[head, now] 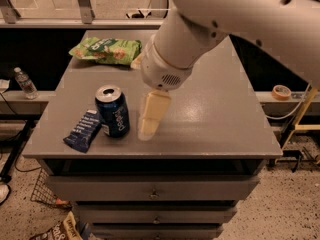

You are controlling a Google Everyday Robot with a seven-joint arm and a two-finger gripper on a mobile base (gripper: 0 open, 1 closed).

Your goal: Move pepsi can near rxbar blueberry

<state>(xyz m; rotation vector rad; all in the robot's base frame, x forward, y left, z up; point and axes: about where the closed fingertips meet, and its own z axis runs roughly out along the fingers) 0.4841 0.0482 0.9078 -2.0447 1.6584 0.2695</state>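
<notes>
The pepsi can stands upright on the grey table, near the front left. The rxbar blueberry lies flat right beside it on the left, nearly touching its base. My gripper hangs on the big white arm, just right of the can and a little above the tabletop. A small gap separates it from the can, and it holds nothing.
A green snack bag lies at the table's back left. A water bottle stands on a low ledge to the left. A tape roll lies on the right ledge. Drawers are below the tabletop.
</notes>
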